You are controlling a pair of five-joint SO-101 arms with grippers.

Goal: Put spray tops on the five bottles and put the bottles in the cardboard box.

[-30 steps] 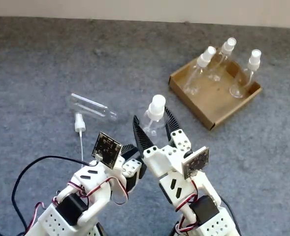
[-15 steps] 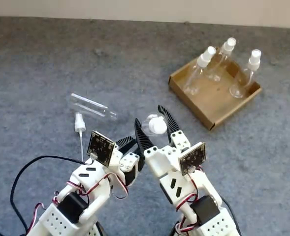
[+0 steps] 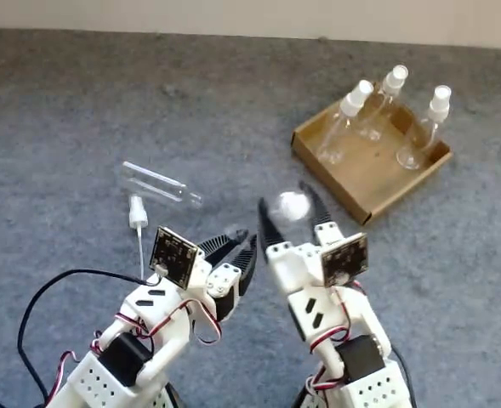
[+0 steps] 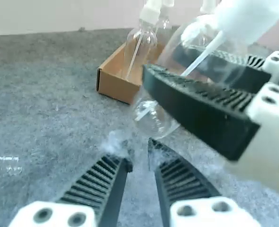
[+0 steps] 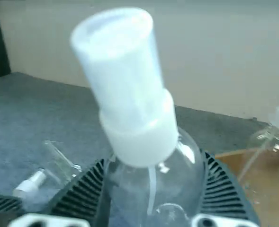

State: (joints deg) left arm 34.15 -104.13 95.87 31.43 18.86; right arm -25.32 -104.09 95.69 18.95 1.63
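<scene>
Bottle (image 5: 151, 189) is being pinched by the right gripper (image 3: 286, 200) and is being held above the carpet (image 3: 71, 110), between the arms and the box (image 3: 328, 184).

Body: clear, with a smooth wall and a rounded shoulder. It cannot be told whether it is glass or plastic. Spray top (image 5: 125, 80) is being carried on the neck: translucent white, a cylindrical cap over a wider collar. A thin dip tube is being shown through the wall, running down inside. In the right wrist view the bottle is being shown tilted.

Jaws: black, curved, ribbed on the inner faces, and being pressed against opposite sides of the body.

Left gripper (image 4: 138, 155) is being held low over the carpet, just beside the right one. Its fingers are being held narrowly parted, with nothing between them. They are the same black ribbed type, on white mounts.

Box: brown cardboard, shallow, rectangular and open-topped, lying on the carpet on the right arm's side. Three capped bottles (image 3: 342, 123) are being contained in it, standing or slightly leaning, clear with white tops.

Bare bottle (image 3: 152, 180), clear and uncapped, is lying on its side on the carpet on the left arm's side. Loose top (image 3: 137, 212), white with a long thin tube, is lying near it.

Carpet: grey, short-piled, mottled.
</scene>
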